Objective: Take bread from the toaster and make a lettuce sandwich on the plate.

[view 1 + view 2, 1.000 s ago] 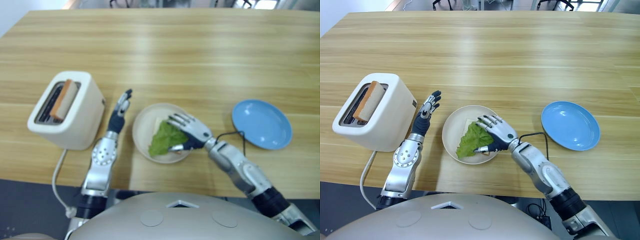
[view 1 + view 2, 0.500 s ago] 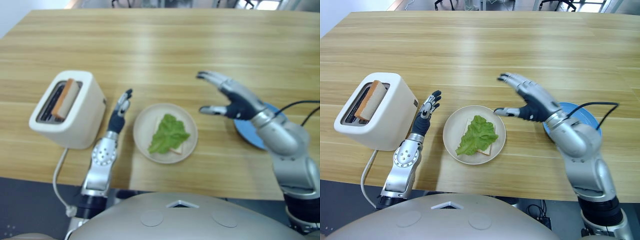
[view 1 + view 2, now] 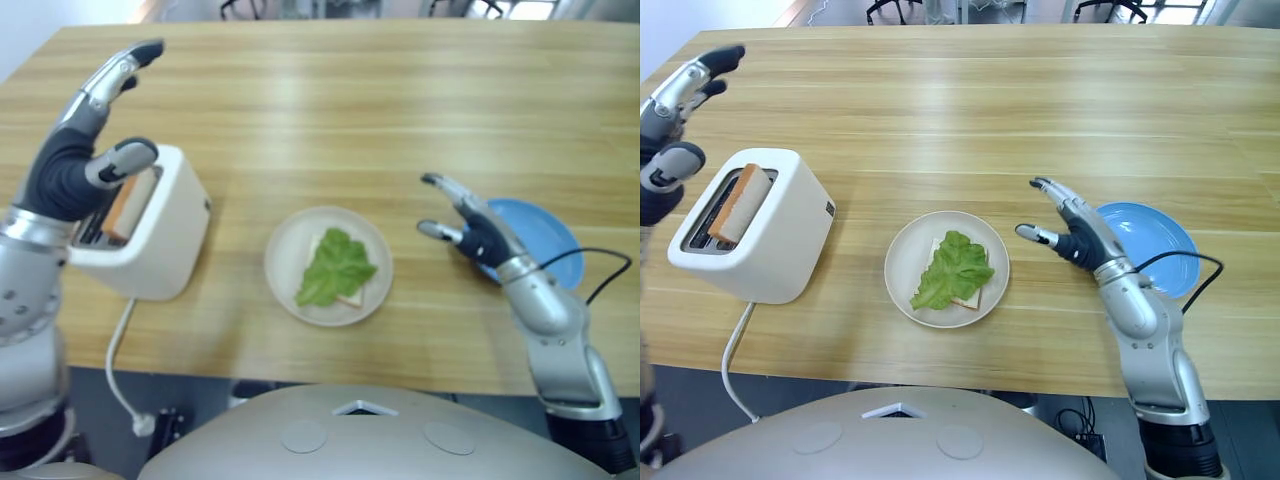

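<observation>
Beige plate near table edge; left robot hand, right robot hand spread, apart.

The lettuce leaf covers most of the bread slice on the plate; just the slice's far left edge and near right corner peek out. The second slice sits sunk in the toaster, its lower part hidden in the slot, and the other slot is too dark to read. The left hand overlaps the toaster's far left side. The right hand and its forearm cover the blue plate's left rim. The cord drops past the surface's near edge.
</observation>
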Robot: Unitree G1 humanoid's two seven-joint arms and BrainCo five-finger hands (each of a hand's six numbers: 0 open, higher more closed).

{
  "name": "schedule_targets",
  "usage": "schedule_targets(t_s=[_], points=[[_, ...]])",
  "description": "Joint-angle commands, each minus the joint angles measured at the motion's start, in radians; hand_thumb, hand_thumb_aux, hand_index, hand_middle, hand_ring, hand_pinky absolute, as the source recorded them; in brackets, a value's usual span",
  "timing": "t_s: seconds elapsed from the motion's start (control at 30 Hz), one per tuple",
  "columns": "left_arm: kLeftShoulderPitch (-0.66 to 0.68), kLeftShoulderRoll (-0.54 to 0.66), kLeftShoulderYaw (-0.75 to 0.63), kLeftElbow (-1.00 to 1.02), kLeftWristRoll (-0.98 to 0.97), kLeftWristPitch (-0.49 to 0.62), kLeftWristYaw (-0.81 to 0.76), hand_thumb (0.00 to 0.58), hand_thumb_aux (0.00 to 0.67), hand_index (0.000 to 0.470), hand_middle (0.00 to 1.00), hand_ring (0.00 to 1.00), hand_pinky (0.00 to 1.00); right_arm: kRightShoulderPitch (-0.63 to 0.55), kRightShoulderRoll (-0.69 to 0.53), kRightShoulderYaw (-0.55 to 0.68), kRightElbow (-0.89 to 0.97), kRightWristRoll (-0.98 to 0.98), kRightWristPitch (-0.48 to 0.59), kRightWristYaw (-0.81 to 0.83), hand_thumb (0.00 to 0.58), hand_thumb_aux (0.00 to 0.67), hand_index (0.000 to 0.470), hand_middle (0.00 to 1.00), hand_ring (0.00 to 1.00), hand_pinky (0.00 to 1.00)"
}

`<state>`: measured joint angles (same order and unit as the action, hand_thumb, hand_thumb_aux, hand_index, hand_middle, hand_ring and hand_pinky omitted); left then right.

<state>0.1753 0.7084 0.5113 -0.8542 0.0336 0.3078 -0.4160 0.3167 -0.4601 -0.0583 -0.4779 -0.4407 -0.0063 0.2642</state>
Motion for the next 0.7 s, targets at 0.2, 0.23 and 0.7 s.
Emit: schedule_targets(t_s=[0.2,0.23,0.7], points=[[0.263,0.150,-0.075,0.364,0.534,-0.205,0.100,0.000,0.000,0.000,0.00,0.00,0.00,0.006,-0.007,0.004,0.057,-0.032,-0.047,-0.057,0.000,0.000,0.000,0.00,0.00,0.00],[0.264,0.146,-0.103,0.389,0.562,-0.219,0.112,0.000,0.000,0.000,0.00,0.00,0.00,0.008,-0.008,0.003,0.056,-0.034,-0.047,-0.060,0.000,0.000,0.000,0.00,0.00,0.00],[0.271,0.123,-0.169,0.502,0.749,-0.246,0.193,0.000,0.000,0.000,0.00,0.00,0.00,0.025,-0.016,-0.007,0.041,-0.041,-0.047,-0.073,0.000,0.000,0.000,0.00,0.00,0.00]])
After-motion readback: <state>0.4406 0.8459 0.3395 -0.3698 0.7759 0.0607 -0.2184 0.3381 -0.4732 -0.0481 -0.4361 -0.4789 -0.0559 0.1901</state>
